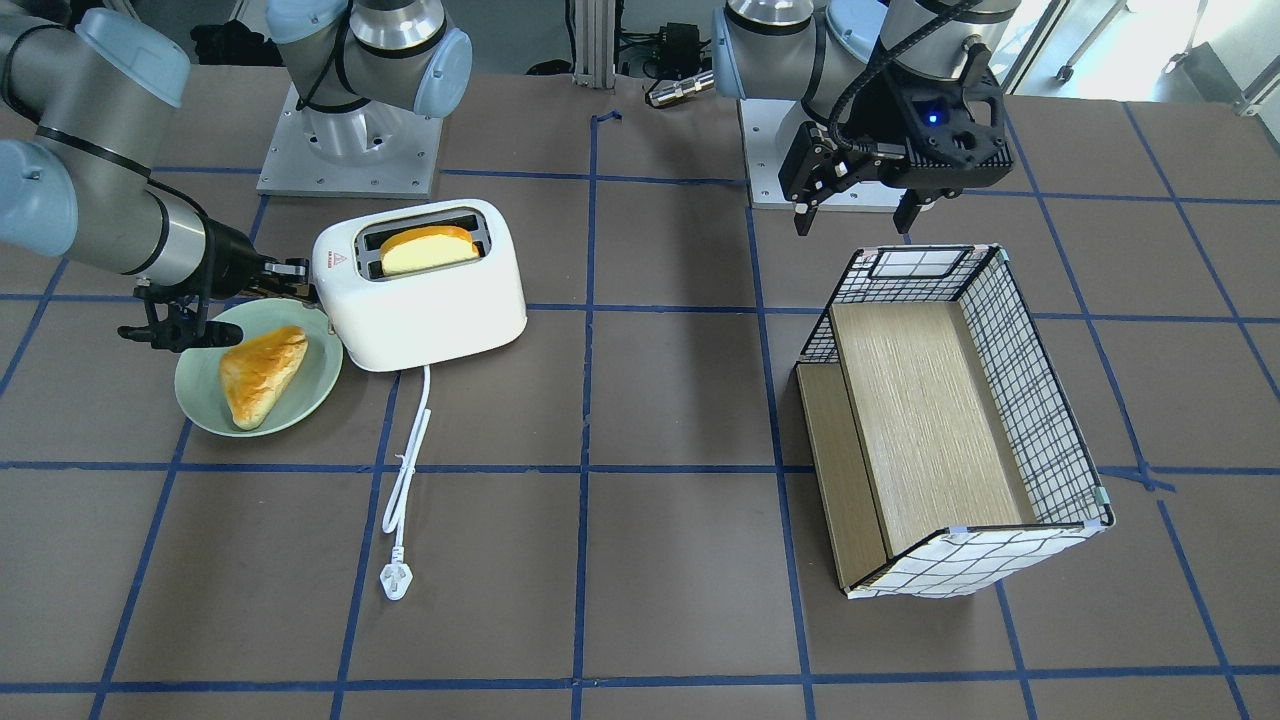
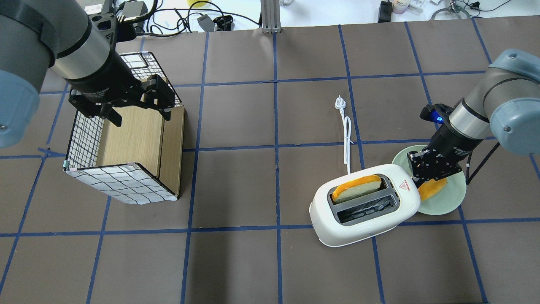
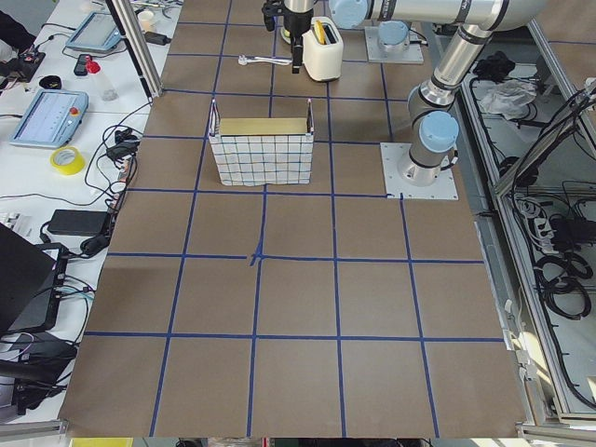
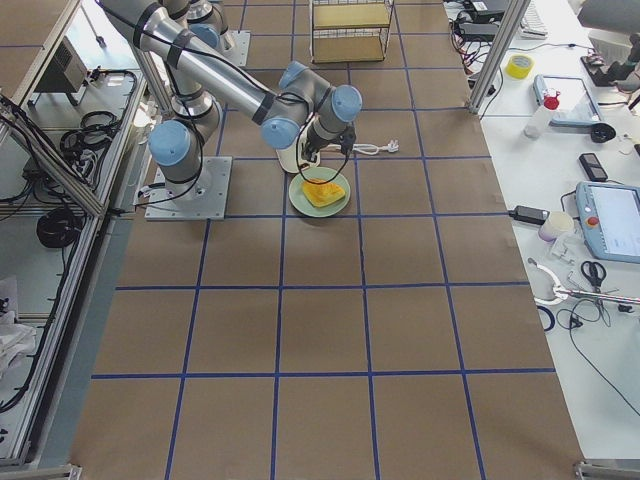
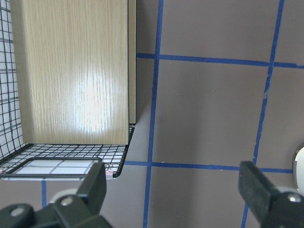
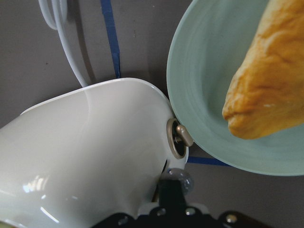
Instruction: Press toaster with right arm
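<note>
The white toaster (image 1: 430, 300) lies near the table's middle, with a bread slice (image 1: 428, 250) in one slot; it also shows in the overhead view (image 2: 363, 215). My right gripper (image 1: 298, 278) is shut, its tip against the toaster's end beside the green plate (image 1: 200, 395). In the right wrist view the tip (image 6: 172, 190) sits at the lever, just below a round knob (image 6: 178, 137) on the toaster's end (image 6: 85, 156). My left gripper (image 1: 853, 222) hangs open and empty above the basket (image 1: 1020, 400).
A golden pastry (image 1: 262, 372) lies on the plate, which touches the toaster. The toaster's white cord (image 1: 410, 450) and plug (image 1: 396, 578) run loose away from the robot. The wire basket with a wooden shelf (image 2: 122, 181) stands on my left side.
</note>
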Available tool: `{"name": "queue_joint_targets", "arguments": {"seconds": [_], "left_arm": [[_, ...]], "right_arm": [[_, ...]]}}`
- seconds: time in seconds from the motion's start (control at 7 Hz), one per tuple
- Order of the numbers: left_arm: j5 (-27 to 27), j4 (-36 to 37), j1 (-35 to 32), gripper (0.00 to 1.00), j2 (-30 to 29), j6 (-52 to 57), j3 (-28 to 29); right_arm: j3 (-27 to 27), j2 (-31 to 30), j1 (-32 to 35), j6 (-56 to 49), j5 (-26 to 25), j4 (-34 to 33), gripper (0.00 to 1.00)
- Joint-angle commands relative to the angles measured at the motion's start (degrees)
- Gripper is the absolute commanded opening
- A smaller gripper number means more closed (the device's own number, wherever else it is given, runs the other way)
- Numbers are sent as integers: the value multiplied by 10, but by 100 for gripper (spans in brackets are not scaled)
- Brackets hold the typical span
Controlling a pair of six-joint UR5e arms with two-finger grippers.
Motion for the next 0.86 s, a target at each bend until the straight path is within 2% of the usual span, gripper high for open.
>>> {"name": "queue_joint_targets", "arguments": {"seconds": [0.0, 0.14, 0.29, 0.43, 0.71], "left_arm": [[0, 0, 0, 100, 0, 0, 1], [-1, 0, 0, 100, 0, 0, 1], [0, 0, 0, 100, 0, 0, 1], [-1, 0, 0, 100, 0, 0, 0], [0, 0, 0, 100, 0, 0, 0]], "right_arm": [[1, 1, 0, 1, 0, 0, 0], [-3, -1, 0, 9, -1, 1, 0], [-16, -7, 0, 13, -10, 2, 34], [-36, -8, 0, 19, -14, 7, 99], [-86, -29, 0, 34, -16, 64, 100]]}}
